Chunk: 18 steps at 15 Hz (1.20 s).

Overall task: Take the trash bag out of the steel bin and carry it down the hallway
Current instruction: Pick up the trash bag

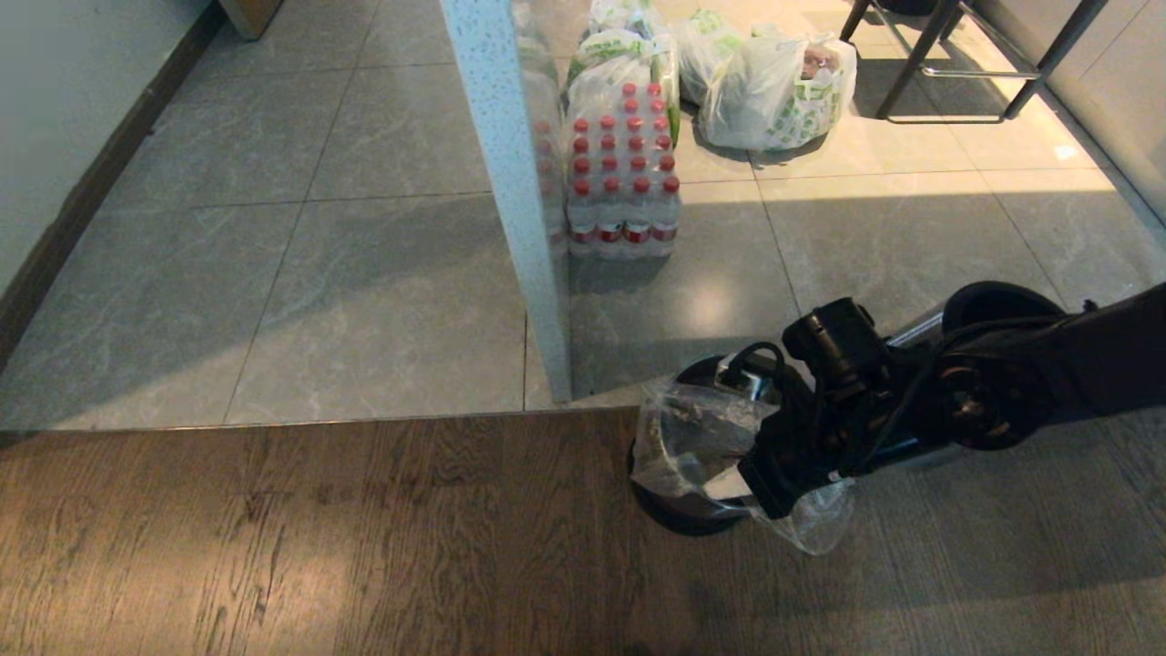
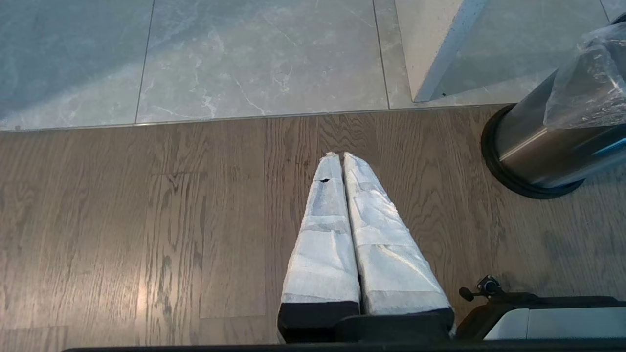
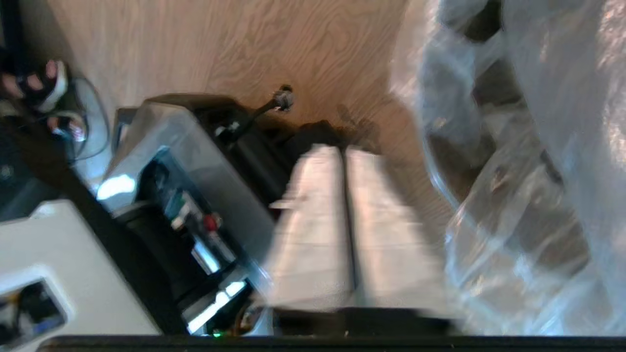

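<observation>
The steel bin (image 1: 681, 521) (image 2: 538, 146) stands on the wood floor by the tile threshold, mostly covered from above. The clear trash bag (image 1: 692, 437) (image 2: 592, 83) (image 3: 528, 171) bulges out of its top, and loose film hangs over the near side. My right gripper (image 1: 774, 497) (image 3: 344, 151) reaches in from the right and sits at the bag's near edge. Its white-wrapped fingers (image 3: 313, 220) are pressed together and nothing shows between them; the bag lies alongside them. My left gripper (image 2: 341, 156) hangs shut and empty over the wood floor to the left of the bin.
A speckled partition post (image 1: 510, 182) stands just behind the bin. Beyond it are a shrink-wrapped pack of red-capped bottles (image 1: 624, 173), white grocery bags (image 1: 774, 87) and black furniture legs (image 1: 947, 55). Grey floor tiles (image 1: 319, 255) stretch left to a wall with dark baseboard (image 1: 82, 200). My own base (image 3: 161, 195) is close by.
</observation>
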### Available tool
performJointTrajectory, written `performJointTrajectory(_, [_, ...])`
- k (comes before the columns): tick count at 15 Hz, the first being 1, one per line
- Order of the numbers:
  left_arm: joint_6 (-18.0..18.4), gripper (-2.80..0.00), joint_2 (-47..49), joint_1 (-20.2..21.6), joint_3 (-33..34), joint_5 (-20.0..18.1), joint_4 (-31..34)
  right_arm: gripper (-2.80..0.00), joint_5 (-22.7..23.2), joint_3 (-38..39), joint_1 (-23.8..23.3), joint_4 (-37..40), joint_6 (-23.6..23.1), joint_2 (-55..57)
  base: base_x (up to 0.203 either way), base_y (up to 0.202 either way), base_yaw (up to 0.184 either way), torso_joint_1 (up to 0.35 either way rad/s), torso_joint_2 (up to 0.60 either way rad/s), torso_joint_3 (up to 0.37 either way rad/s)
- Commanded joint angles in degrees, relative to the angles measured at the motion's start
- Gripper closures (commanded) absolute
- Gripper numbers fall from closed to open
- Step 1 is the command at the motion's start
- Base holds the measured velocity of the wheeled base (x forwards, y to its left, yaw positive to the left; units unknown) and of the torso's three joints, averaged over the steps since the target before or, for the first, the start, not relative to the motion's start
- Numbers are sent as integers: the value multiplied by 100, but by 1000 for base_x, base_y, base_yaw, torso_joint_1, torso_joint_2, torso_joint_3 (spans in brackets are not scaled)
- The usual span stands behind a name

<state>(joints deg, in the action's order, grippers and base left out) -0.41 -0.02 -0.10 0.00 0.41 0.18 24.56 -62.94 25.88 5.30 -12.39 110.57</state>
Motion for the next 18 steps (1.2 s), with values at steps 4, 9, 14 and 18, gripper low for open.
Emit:
performJointTrajectory(4, [-2, 0, 2, 1, 9, 3, -1, -280, -289, -358, -9, -243, -9, 666, 0, 0, 0, 0, 0, 0])
performJointTrajectory(9, [-2, 0, 2, 1, 9, 3, -1, -280, -288, -599, -98, -264, 14, 940, 0, 0, 0, 0, 0, 0])
performJointTrajectory(14, [-2, 0, 2, 1, 9, 3, -1, -280, -302, -921, -189, -346, 70, 1213, 0, 0, 0, 0, 0, 0])
performJointTrajectory(18, [-2, 0, 2, 1, 9, 3, -1, -280, -302, -930, -206, -337, 242, 1292, 0, 0, 0, 0, 0, 0])
